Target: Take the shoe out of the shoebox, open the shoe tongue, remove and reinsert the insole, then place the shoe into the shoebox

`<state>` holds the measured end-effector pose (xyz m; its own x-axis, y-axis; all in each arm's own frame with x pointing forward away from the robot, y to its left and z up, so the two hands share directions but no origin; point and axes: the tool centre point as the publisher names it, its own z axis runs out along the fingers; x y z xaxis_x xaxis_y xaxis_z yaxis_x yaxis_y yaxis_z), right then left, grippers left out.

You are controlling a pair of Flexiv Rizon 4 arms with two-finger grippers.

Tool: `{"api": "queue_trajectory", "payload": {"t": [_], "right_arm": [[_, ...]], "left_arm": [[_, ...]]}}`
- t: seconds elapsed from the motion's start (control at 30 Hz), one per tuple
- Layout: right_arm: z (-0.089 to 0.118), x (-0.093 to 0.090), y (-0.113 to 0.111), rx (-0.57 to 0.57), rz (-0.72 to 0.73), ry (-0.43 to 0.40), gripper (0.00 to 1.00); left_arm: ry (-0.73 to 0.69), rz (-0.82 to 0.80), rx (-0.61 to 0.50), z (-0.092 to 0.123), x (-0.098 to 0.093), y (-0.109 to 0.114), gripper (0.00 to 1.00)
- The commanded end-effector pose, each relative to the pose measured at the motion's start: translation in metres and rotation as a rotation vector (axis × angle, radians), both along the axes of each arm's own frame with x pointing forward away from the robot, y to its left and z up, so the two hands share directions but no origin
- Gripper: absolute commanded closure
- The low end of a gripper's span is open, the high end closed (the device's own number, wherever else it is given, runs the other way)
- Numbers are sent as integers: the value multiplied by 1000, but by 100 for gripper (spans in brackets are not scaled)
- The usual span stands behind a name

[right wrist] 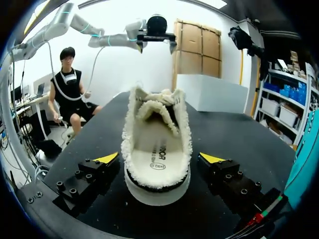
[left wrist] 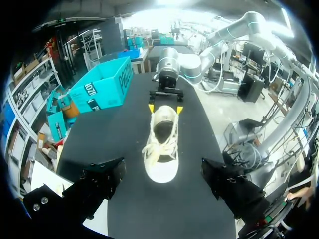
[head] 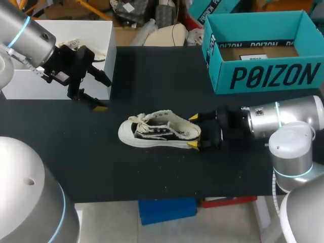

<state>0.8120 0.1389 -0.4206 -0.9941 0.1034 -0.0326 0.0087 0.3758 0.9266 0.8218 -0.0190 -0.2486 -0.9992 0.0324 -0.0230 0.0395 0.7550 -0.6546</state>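
The shoe (head: 159, 130) lies mid-table (head: 152, 76), likely light, soft-collared but firm-soled, so I'd pinch the heel's sides, which my right claw (head: 193, 131) straddles wide open, seemingly not touching; my left claw (head: 104, 94) hangs open, empty, near the table's left edge.

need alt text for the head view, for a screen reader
A cream and black shoe stands on its sole in the middle of a black table, toe to the view's left, with the right tool open around its heel. The left tool hangs open by a white box at back left; an open teal shoebox stands back right.
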Motion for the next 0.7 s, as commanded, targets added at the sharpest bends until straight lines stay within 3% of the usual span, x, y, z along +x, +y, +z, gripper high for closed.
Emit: {"api": "queue_trajectory", "payload": {"t": [0.03, 0.7], "right_arm": [[-8, 2, 5, 13, 5, -2, 0], [-14, 5, 23, 27, 34, -2, 0]], "left_arm": [[-5, 1, -1, -1, 0, 0, 0], [-5, 1, -1, -1, 0, 0, 0]]}}
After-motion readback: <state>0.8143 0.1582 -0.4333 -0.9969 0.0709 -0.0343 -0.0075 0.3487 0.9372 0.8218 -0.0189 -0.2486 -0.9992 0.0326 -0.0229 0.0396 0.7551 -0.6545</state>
